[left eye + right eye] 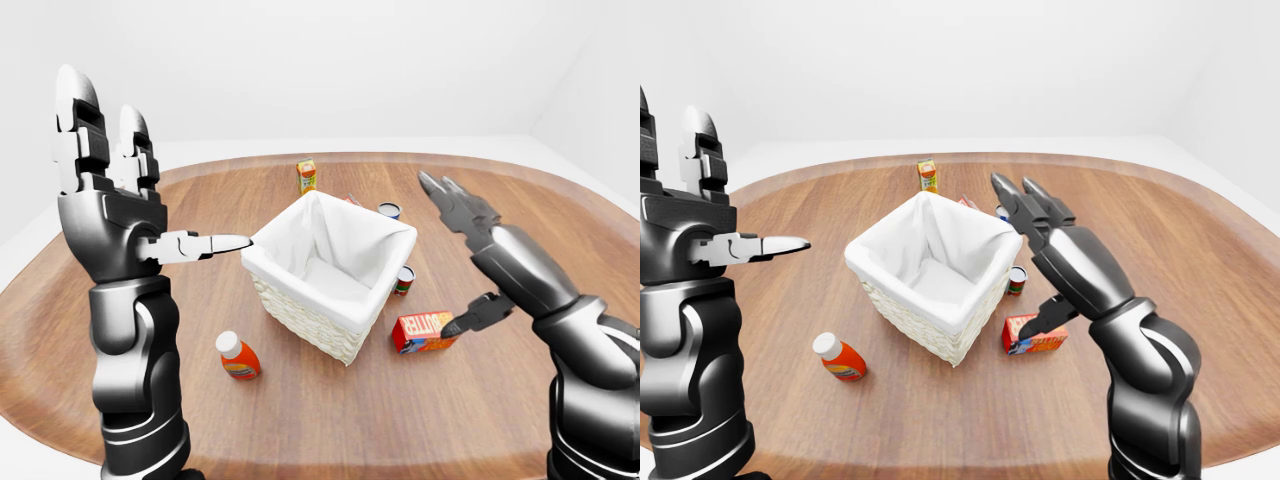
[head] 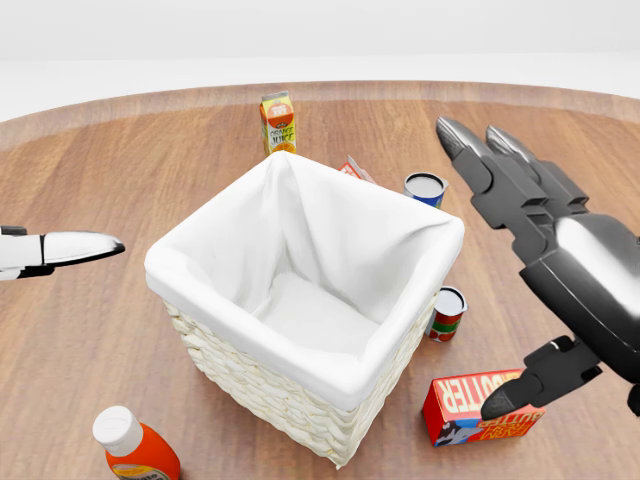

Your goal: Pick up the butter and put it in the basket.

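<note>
Now the right hand (image 2: 560, 270) is hovering, fingers spread, over the butter (image 2: 483, 407).
Lying at the basket's (image 2: 300, 385) four o'clock, its red box is reading "BUTTER"; the carton (image 2: 278, 122) at twelve probably says "ORANGE JUICE". Left hand (image 1: 110, 215) is open, raised.

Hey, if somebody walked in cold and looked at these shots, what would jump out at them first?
Probably the white-lined wicker basket at the centre of the round wooden table, empty. Next, the right hand, fingers spread open, poised over the red butter box lying to the basket's lower right in the head view. The left hand is raised, open, at the left.
</note>
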You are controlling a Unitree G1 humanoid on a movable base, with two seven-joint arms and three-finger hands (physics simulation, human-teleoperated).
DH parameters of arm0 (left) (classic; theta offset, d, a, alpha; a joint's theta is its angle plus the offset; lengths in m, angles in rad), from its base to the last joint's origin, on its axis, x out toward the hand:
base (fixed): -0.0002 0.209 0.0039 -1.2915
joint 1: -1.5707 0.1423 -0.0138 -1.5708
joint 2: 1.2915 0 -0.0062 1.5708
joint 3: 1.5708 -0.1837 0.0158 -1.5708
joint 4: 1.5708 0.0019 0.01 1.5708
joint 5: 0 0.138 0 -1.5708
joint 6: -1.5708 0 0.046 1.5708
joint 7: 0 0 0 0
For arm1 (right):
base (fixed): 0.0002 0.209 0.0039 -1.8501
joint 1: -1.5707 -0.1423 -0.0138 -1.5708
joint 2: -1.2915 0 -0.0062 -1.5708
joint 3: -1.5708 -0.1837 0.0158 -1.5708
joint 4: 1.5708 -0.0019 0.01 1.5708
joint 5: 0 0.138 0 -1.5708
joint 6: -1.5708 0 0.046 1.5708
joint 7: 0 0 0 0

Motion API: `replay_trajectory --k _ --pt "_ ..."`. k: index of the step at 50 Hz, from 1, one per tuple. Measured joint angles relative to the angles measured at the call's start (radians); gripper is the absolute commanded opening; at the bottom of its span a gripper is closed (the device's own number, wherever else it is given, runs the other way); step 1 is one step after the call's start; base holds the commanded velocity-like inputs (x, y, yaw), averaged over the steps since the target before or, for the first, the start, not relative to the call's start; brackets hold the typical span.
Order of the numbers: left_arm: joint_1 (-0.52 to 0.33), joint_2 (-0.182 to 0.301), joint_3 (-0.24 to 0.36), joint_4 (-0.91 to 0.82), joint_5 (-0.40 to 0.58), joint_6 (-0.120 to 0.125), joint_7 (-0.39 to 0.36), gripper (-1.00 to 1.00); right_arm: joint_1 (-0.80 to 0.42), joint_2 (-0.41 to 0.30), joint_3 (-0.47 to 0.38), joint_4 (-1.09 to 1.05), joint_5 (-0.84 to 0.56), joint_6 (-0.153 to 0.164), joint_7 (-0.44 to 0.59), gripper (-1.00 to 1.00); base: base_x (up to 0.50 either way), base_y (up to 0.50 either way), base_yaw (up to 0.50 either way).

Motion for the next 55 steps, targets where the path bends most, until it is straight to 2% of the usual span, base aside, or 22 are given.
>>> replay_trajectory --k 14,28,40,55 --pt "0.001 0.002 0.002 0.007 -0.001 0.000 -0.001 1.00 -0.008 0.048 0.041 0.094 -0.309 0.000 0.006 1.00 0.00 0.00 0.00" --pt "0.004 0.003 0.005 0.012 -0.002 0.000 -0.001 1.00 0.006 0.101 0.044 0.171 -0.528 0.000 0.006 1.00 0.00 0.00 0.00" --pt "0.006 0.003 0.006 0.017 -0.003 0.000 -0.002 1.00 0.018 0.134 0.045 0.248 -0.647 0.000 0.006 1.00 0.00 0.00 0.00" --pt "0.010 0.004 0.007 0.022 -0.001 0.000 -0.006 1.00 0.024 0.161 0.072 0.373 -0.726 0.000 0.006 1.00 0.00 0.00 0.00"
